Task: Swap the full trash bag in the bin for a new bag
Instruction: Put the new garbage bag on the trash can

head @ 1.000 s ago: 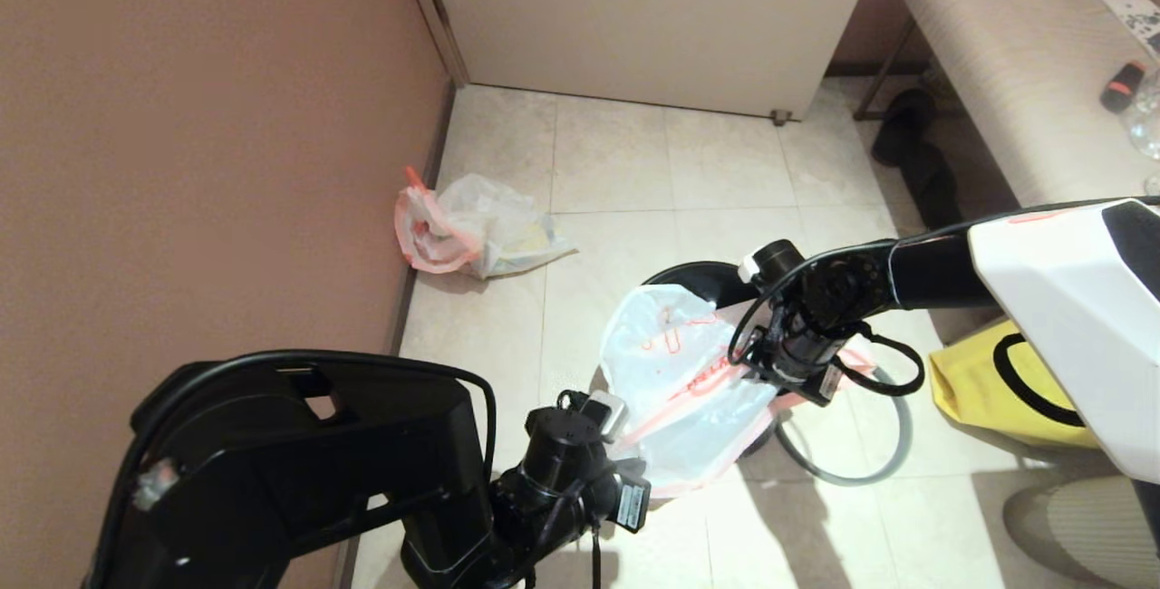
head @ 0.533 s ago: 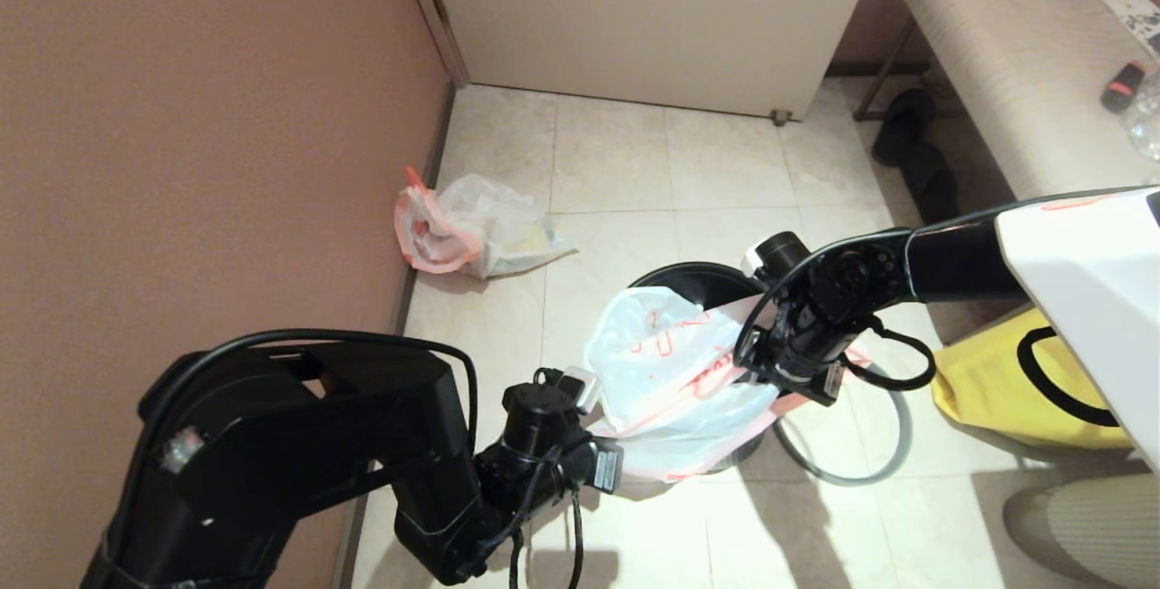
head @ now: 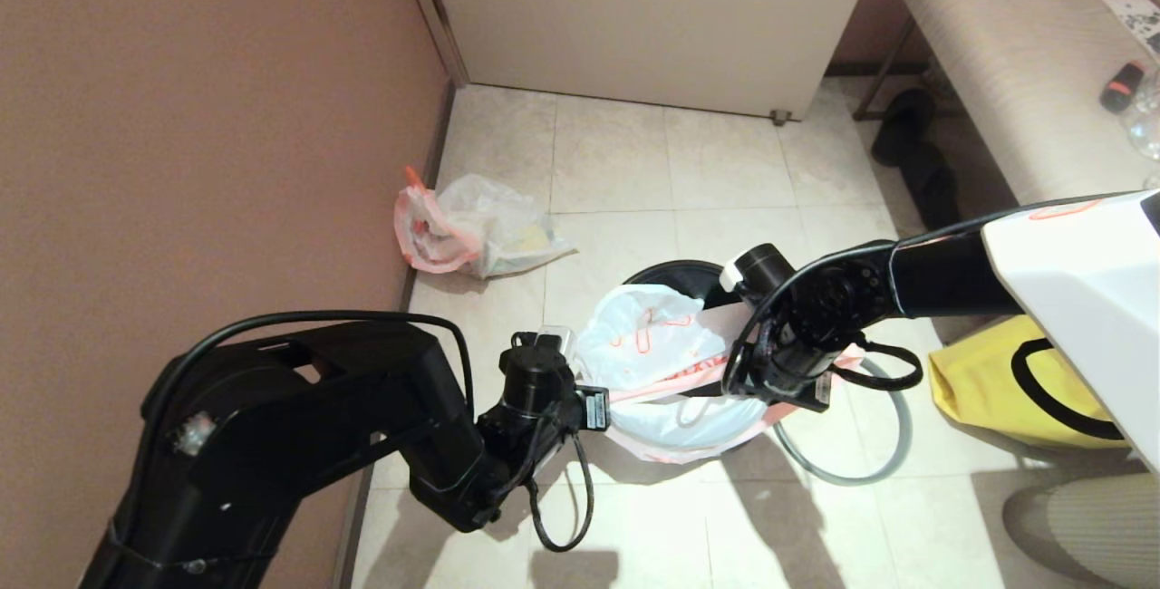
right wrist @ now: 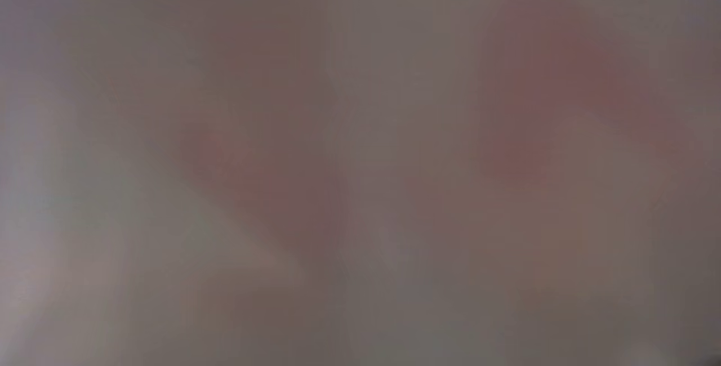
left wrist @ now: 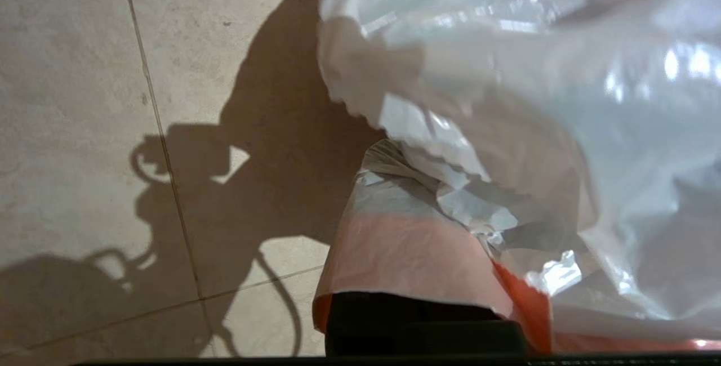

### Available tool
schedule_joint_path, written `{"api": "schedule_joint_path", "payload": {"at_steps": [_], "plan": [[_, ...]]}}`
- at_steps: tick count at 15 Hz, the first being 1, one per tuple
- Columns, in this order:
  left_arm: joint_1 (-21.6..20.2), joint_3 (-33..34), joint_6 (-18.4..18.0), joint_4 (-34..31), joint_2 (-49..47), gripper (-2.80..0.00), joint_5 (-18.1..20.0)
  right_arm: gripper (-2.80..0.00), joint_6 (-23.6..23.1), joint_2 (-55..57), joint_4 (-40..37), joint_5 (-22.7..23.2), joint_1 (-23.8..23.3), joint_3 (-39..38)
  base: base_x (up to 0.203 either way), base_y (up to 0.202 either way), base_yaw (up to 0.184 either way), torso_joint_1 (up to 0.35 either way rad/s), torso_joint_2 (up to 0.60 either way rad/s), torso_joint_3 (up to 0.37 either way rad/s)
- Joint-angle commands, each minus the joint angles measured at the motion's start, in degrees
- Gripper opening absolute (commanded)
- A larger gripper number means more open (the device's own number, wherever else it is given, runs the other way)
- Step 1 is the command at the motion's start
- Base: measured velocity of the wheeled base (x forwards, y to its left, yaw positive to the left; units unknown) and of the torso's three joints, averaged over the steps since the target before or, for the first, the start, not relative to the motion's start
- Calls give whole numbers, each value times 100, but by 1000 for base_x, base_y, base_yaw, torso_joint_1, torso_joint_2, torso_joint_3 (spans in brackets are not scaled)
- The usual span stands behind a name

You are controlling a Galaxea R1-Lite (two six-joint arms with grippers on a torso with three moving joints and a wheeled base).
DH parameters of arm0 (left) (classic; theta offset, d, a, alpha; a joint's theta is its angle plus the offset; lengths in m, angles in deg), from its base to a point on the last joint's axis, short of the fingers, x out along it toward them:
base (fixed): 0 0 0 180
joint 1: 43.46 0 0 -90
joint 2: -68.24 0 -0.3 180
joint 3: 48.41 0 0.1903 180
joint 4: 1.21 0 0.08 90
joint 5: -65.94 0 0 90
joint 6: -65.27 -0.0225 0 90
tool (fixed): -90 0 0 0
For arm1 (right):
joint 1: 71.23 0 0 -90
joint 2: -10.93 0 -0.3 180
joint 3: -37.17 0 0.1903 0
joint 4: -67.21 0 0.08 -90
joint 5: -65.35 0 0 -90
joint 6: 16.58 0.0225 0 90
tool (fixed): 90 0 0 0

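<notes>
**bin_watcher:** Over the bin (head: 675, 274), near the middle of the floor, both arms are spreading the new bag (head: 666, 362). The left gripper (head: 594, 399) is sitting at the bag's left edge. The left wrist view is showing a pink-red handle strip draped over a dark jaw, so I'm reading those jaws as clamped on the bag.

**tile_guy:** And the right one?

**bin_watcher:** The right gripper (head: 775, 385) is at the bag's right edge, but its jaws are hidden under the wrist. Its own camera is showing only a blur with plastic pressed up against it, so I can't tell if they're together or apart.

**tile_guy:** Where's the full trash bag?

**bin_watcher:** The full trash bag (head: 476, 226) is lying on the floor by the left wall, well apart from the bin. So the removal part is looking done, and the lining step is what's in hand.

**tile_guy:** Next move?

**bin_watcher:** My guess: they're needing to pull the mouth wider and lower it around the bin's edge. The grey ring (head: 861, 444) is lying on the floor just beside the bin, so it's probably going on afterwards to pin the bag. Thin plastic like this is likely to slip or tear if it's tugged unevenly.
</notes>
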Motion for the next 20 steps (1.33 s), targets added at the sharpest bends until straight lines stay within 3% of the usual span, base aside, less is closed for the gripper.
{"api": "schedule_joint_path", "payload": {"at_steps": [1,5,11,14,19,20], "plan": [[-44,-232,208,-154,-2,-280,-81,-280,-128,-71,143,-86,39,-259,0,0,0,0,0,0],[-133,-499,630,-539,152,-280,-191,-280,-705,-243,1163,-503,200,-1130,0,0,0,0,0,0],[-204,-819,751,-815,62,-280,-549,-280,-1180,-710,1955,-193,184,-1865,0,0,0,0,0,0],[-204,-857,744,-807,29,-280,-705,-280,-1182,-763,1966,-1,-21,-1909,0,0,0,0,0,0],[-194,-1333,734,-815,-233,-280,-1558,-280,-1404,-605,1998,236,-236,-2182,0,0,0,0,0,0],[-181,-1486,733,-815,-366,-280,-1843,-280,-1434,-470,2063,500,-233,-2208,0,0,0,0,0,0]]}}
